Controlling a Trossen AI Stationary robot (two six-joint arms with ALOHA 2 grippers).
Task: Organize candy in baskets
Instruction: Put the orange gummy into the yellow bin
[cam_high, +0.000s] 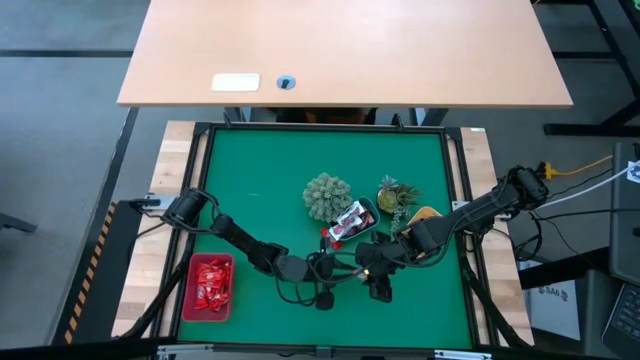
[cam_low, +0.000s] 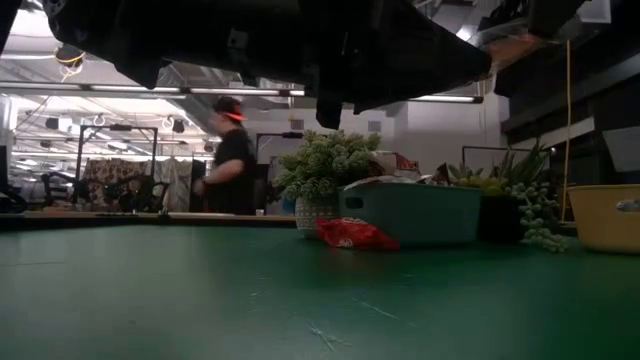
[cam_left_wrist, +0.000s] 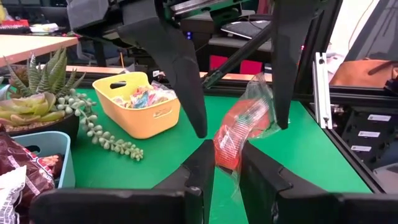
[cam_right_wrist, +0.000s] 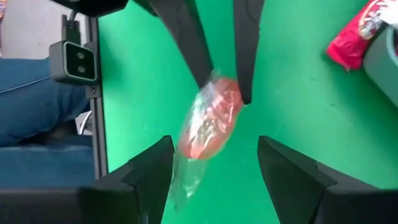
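Candy (cam_left_wrist: 239, 134), no legible print, in left hand (cam_left_wrist: 225, 165); right hand (cam_right_wrist: 214, 165) spread wide.

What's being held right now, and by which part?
The left gripper pinches a red candy in clear wrap by one end; the right gripper is open around it, not gripping.

The counter (cam_high: 260, 200) is showing plain green. The red basket (cam_high: 190, 300) is holding shiny red candies (cam_high: 210, 283). The yellow basket (cam_left_wrist: 137, 118) is carrying pastel sweets (cam_left_wrist: 140, 97); the pale blue basket (cam_low: 410, 213) is showing teal. A clear-wrapped orange-red candy (cam_left_wrist: 239, 127) is sitting between the black left hand (cam_left_wrist: 226, 163) fingers.
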